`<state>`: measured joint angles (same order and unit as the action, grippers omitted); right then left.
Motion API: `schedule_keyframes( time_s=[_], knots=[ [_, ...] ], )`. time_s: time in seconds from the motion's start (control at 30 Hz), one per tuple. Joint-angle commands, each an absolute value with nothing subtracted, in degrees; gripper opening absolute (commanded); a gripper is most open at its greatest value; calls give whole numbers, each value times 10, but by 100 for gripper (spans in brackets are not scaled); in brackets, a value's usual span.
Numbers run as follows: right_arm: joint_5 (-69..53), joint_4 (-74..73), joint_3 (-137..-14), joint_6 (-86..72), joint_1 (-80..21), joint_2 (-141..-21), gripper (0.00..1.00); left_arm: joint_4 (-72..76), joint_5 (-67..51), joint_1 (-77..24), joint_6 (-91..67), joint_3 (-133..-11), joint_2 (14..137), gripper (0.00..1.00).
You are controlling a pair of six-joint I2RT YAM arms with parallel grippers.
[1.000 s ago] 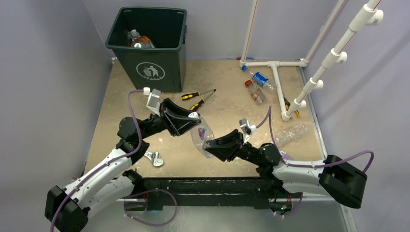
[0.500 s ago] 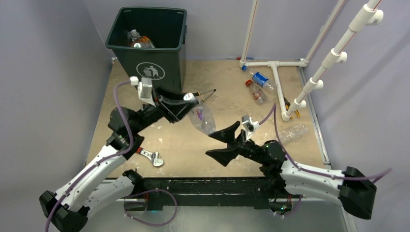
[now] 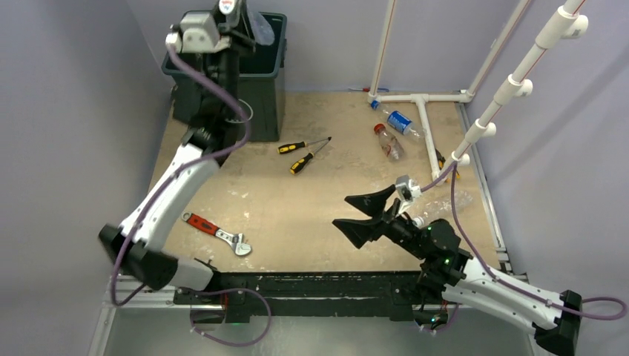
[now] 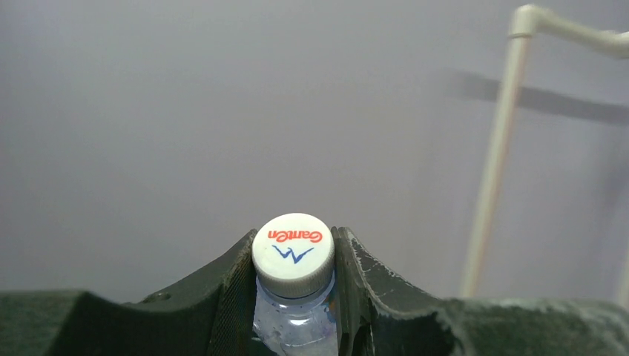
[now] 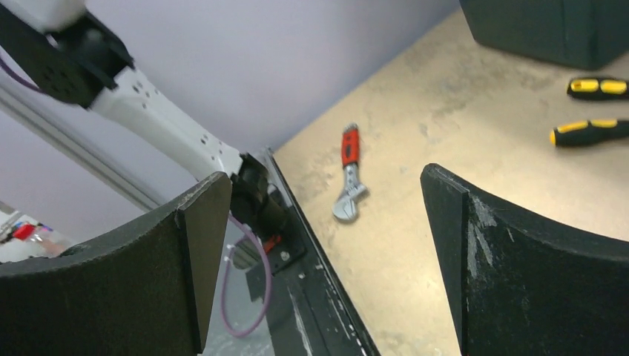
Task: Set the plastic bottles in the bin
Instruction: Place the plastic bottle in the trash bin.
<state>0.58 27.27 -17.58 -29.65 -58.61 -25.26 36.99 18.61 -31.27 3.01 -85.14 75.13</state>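
My left gripper [image 3: 231, 13] is raised high over the dark green-grey bin [image 3: 263, 96] at the back left. It is shut on the neck of a clear plastic bottle [image 4: 291, 315] with a white printed cap; the bottle's body [image 3: 259, 26] hangs over the bin's opening. The right gripper [image 3: 343, 211] hovers over the table's front middle, open and empty, its jaws [image 5: 326, 178] wide apart. Two more bottles lie at the back right, one blue-labelled [image 3: 400, 121] and one red-capped [image 3: 389, 141]. A crushed clear bottle [image 3: 456, 200] lies right of my right wrist.
Two yellow-and-black screwdrivers [image 3: 304, 146] lie mid-table, in front of the bin. A red-handled wrench [image 3: 215, 231] lies near the front left edge. A white pipe frame [image 3: 426, 111] stands along the back right. Purple walls close in on the sides.
The right gripper opened, let go of the bottle and drew back to the right. My left arm swung up from mid-table to above the bin, carrying the bottle.
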Motion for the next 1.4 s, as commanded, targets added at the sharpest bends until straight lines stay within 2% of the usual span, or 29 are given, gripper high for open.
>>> schedule_keyframes(
  time_s=[0.0, 0.17, 0.4, 0.43, 0.53, 0.57, 0.6, 0.73, 0.93, 1.13, 1.2, 1.37],
  knots=[
    [25, 236, -176, -287, -589, -294, 99, 362, 244, -220, 47, -973, 890, 0],
    [21, 228, -182, -278, -589, -349, 99, 339, 256, -173, 25, -1039, 1003, 0],
    [34, 246, -149, -276, -589, -346, 99, 346, 218, -129, -114, -1020, 1064, 0],
    [36, 246, -147, -275, -589, -344, 99, 344, 203, -127, -131, -1017, 1067, 4],
    [49, 234, -150, -273, -589, -341, 99, 332, 176, -126, -169, -1018, 1070, 73],
    [57, 227, -152, -273, -589, -339, 99, 327, 180, -126, -180, -1018, 1065, 87],
    [65, 220, -155, -273, -589, -337, 99, 324, 185, -126, -186, -1018, 1059, 92],
    [93, 181, -168, -314, -588, -329, 99, 284, 226, -126, -201, -1010, 995, 97],
    [170, 154, -243, -287, -588, -370, 99, 163, 251, -126, -264, -907, 817, 99],
    [411, 20, -432, -257, -573, -571, 99, 33, 198, -126, -392, -701, 585, 99],
    [427, 4, -479, -255, -541, -640, 99, -23, 190, -126, -427, -637, 521, 99],
    [375, 29, -550, -265, -420, -794, 99, -95, 127, -126, -481, -470, 386, 99]
  ],
)
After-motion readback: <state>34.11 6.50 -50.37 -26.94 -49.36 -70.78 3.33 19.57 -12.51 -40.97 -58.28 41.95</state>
